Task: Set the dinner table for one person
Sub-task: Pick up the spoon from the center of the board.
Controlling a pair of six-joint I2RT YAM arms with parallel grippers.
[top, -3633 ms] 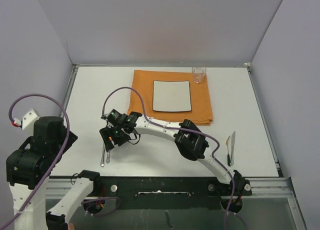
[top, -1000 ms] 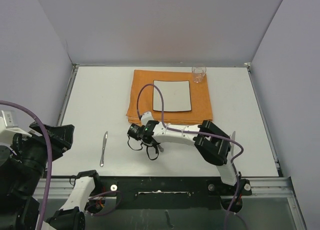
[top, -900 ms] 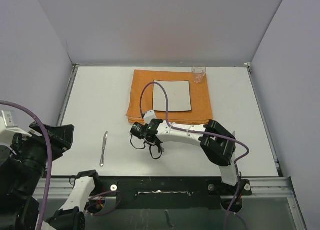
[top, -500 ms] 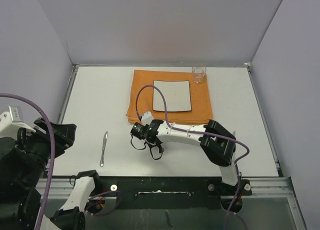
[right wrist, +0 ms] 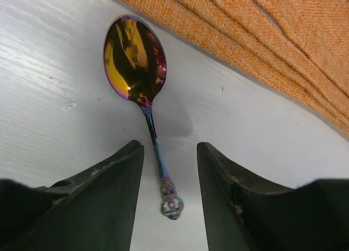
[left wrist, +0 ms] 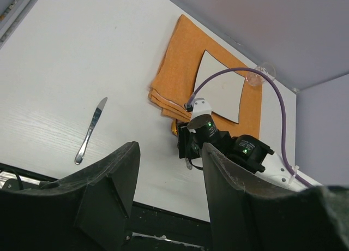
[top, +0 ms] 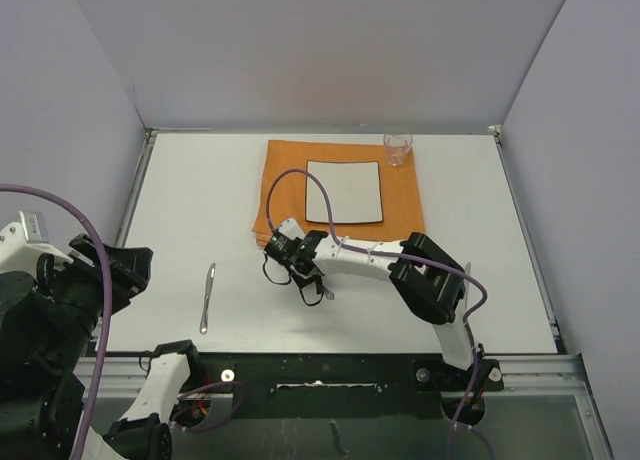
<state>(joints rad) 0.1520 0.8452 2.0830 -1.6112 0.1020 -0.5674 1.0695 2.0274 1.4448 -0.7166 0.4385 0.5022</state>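
Observation:
An iridescent spoon lies flat on the white dinner table, its bowl close to the front left corner of the folded orange cloth. My right gripper hovers open over the handle, one finger on each side and neither touching it. In the top view the right gripper hides most of the spoon; only the handle end shows. A square white plate lies on the cloth. My left gripper hangs open and empty, high over the table's left front.
A silver knife lies on the table left of the spoon. A clear glass stands at the cloth's far right corner. Behind the right arm's elbow a sliver of another utensil shows.
My right gripper has opened and let go of the spoon, which now lies on the table. The gripper shifted a good way toward the cloth. The left arm rose higher.

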